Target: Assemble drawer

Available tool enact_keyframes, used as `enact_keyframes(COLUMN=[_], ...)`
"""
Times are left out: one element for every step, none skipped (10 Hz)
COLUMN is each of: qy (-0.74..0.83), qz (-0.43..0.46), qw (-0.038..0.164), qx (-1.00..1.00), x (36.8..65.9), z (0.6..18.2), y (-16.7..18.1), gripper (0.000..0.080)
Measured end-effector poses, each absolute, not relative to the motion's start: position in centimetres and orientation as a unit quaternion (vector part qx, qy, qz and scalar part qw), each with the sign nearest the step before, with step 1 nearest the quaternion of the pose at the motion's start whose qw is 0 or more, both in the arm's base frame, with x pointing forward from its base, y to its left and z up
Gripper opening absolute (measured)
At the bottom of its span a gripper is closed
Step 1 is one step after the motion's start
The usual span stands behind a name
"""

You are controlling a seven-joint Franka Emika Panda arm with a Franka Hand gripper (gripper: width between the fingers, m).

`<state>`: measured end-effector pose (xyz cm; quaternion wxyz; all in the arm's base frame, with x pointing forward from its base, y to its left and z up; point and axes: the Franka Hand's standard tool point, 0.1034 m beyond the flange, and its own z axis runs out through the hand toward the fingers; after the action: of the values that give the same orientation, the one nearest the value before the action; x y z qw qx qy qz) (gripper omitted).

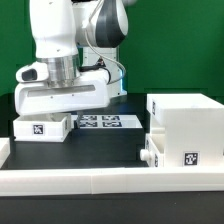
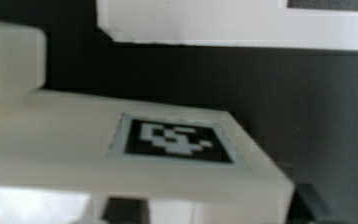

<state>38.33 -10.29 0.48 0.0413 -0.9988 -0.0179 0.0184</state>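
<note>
arm: i see my white arm [image 1: 70,60] low over the exterior view's left side of the black counter [image 1: 110,145].
jaws: they are about half open; i cannot tell if they are moving.
small tray: a white tray [image 1: 42,127] with a square tag sits right under my arm; up close the tag [image 2: 172,138] shows in the wrist view.
big box: the tall drawer housing [image 1: 186,128] stands on the exterior view's right, with a tray [image 1: 180,155] in it.
marker board: it lies flat [image 1: 108,122] behind, between tray and box.
rail: a long white rail [image 1: 110,180] runs along the front.
</note>
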Motion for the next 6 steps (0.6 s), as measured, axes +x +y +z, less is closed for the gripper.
enact_keyframes(qy=[-0.02,-0.02,-0.022,-0.024,-0.027,-0.031], qz=[0.019,0.019,0.016,0.015,0.014,0.013], qw=[0.041,0.041,0.04,0.04,0.039,0.039], qx=[-0.999,-0.999,-0.999,-0.999,-0.999,-0.999], x=[38.3,38.3,38.4,38.5,38.7,39.1], z=[0.5,0.5,0.5,0.6,0.7,1.0], y=[-10.3,-10.2,-10.1,-9.9,-9.6,-9.0], gripper=[0.0217,0.0077,0.0045,0.0045,0.0045,0.0045])
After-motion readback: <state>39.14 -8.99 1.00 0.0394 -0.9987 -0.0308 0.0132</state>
